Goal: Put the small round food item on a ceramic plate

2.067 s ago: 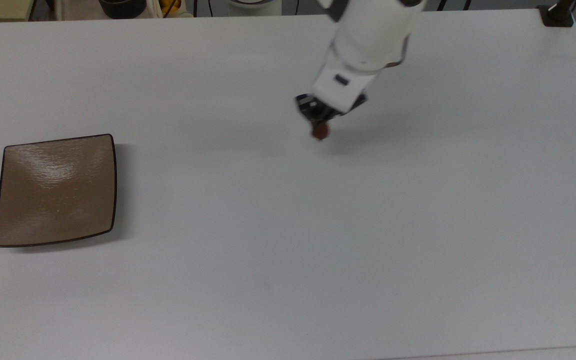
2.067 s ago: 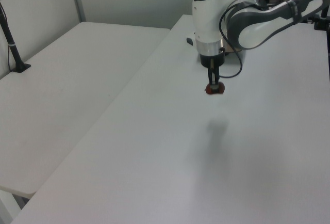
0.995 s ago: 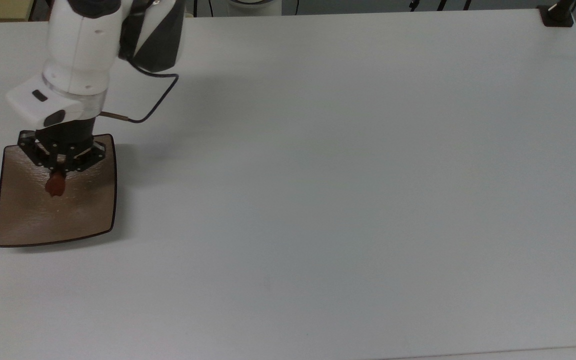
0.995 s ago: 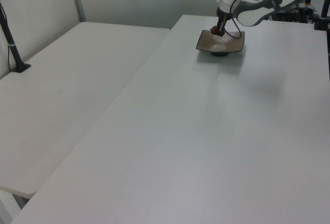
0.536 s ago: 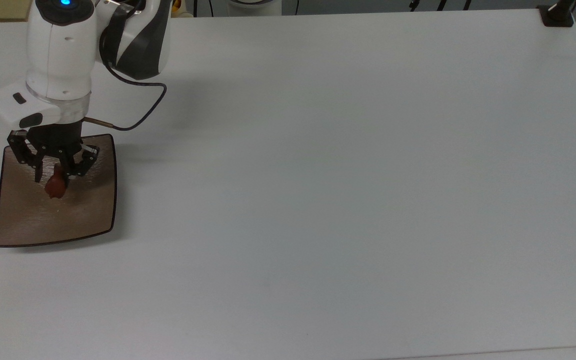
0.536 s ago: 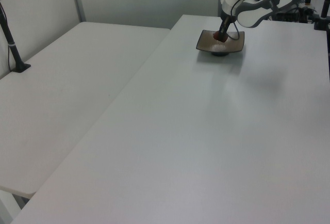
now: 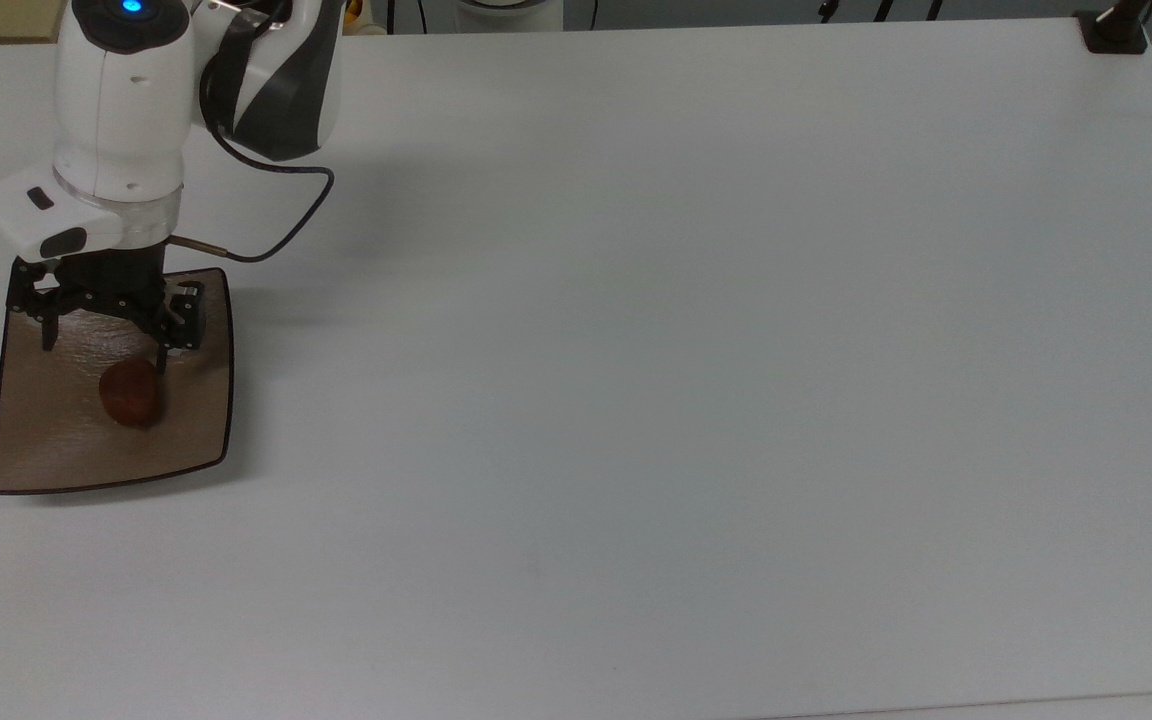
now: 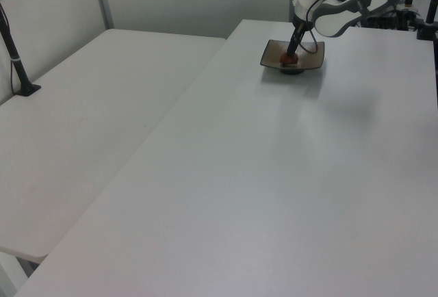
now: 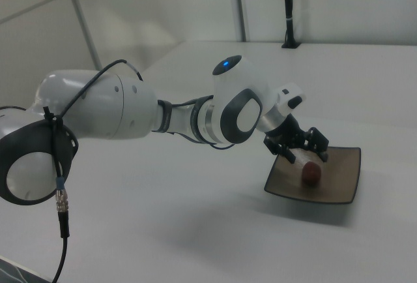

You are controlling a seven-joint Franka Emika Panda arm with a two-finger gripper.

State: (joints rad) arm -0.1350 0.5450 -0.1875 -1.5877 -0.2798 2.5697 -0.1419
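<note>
The small round food item (image 7: 131,393), a glossy reddish-brown lump, lies on the square tan-brown ceramic plate (image 7: 56,450) at the top view's left. My gripper (image 7: 104,352) hangs just above the plate, open, its fingers spread wide and apart from the lump, which sits below and between them. From the right view the food item (image 9: 311,173) rests near the middle of the plate (image 9: 342,172), with the gripper (image 9: 304,154) a little above it. In the left view the plate (image 8: 274,54), the food item (image 8: 288,58) and the gripper (image 8: 293,49) are at the table's far end.
The white table (image 7: 686,400) stretches wide to the right of the plate in the top view. A black clamp post (image 7: 1116,25) stands at its far right corner. A second white table (image 8: 82,126) with a black pole (image 8: 17,64) lies at the left view's left.
The gripper carried the food item from mid-table to the plate, then opened wide. The lump has dropped from between the fingers and now rests on the plate.
</note>
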